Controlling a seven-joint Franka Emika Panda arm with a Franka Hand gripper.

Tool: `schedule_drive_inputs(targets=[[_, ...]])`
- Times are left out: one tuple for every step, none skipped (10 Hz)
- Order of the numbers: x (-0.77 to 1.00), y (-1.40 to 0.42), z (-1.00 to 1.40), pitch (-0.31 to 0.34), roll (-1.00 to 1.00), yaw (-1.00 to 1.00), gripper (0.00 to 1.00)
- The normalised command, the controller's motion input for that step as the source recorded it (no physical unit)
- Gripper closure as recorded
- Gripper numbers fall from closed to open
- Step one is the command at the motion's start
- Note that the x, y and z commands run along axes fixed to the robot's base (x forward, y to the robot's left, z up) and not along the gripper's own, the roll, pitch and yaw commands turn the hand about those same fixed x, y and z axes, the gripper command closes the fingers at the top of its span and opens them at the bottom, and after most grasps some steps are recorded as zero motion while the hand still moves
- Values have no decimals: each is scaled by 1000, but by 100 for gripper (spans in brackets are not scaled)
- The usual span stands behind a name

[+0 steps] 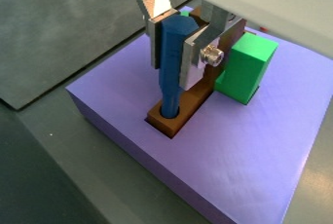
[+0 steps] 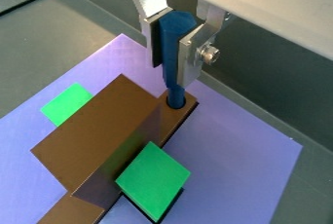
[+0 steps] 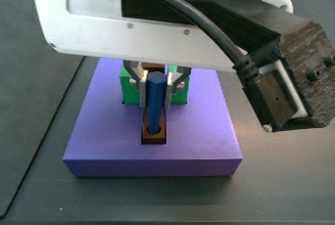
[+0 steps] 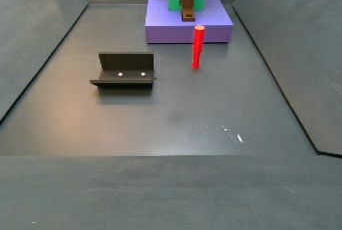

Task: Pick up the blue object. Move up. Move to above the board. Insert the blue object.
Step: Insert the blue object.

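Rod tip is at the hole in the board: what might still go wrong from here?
1. The blue object, clamped in the gripper above the purple block, has its tip at the board hole; slight tilt might jam it.
2. Opening the jaws early could let it topple.
3. The green block sits close beside the fingers; contact seems possible.

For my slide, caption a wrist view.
Gripper holds the blue rod upright, tip in the brown plank.
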Motion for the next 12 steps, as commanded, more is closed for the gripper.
schedule_drive_inputs(targets=[[109, 0, -223, -49, 84, 0, 100], [86, 0, -197, -46, 117, 0, 100], [94, 0, -166, -43, 139, 0, 100], [83, 0, -174, -50, 140, 0, 100], [0, 0, -197, -60, 141, 9, 100], [0, 0, -209, -79, 160, 54, 100], [-80, 0, -223, -96, 139, 83, 100], [-51, 0, -243, -114, 93, 43, 100], [-31, -11, -291, -123, 63, 14, 100], [-43, -17, -323, -137, 54, 11, 100], [-54, -37, -291, -134, 54, 20, 100], [0, 0, 0, 0, 0, 0, 100]])
